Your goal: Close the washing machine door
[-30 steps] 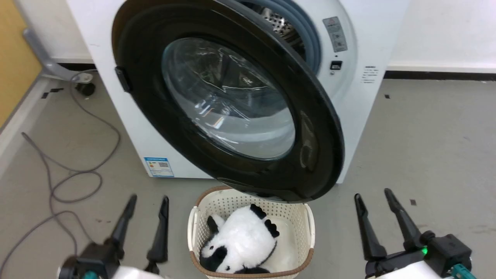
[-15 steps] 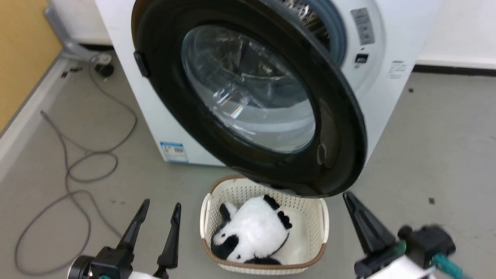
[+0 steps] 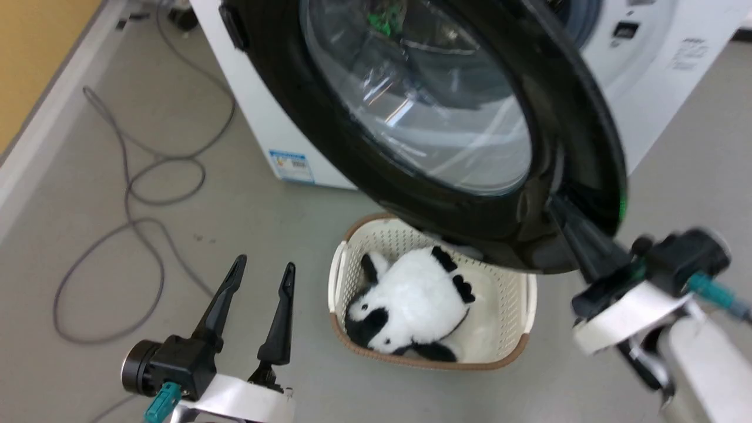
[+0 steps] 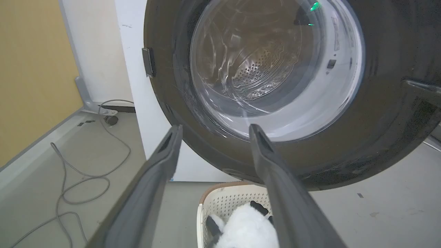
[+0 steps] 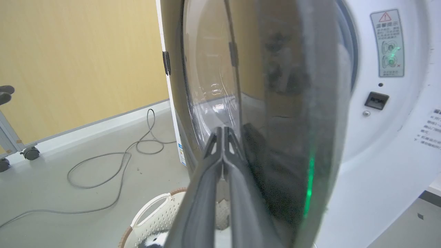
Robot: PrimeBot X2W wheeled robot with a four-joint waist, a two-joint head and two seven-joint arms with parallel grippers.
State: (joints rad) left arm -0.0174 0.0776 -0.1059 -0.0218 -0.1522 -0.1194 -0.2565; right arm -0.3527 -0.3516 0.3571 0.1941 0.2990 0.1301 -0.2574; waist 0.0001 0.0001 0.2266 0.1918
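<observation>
Evidently little is done: the washing machine door (image 3: 423, 100) hangs open at 1 o'clock, swung out from the washing machine (image 3: 652, 111), its whole swing remaining, with the right gripper (image 5: 223, 130) closed empty by its rim at 4 o'clock and the left gripper (image 3: 264, 264) spread empty at 7.
</observation>
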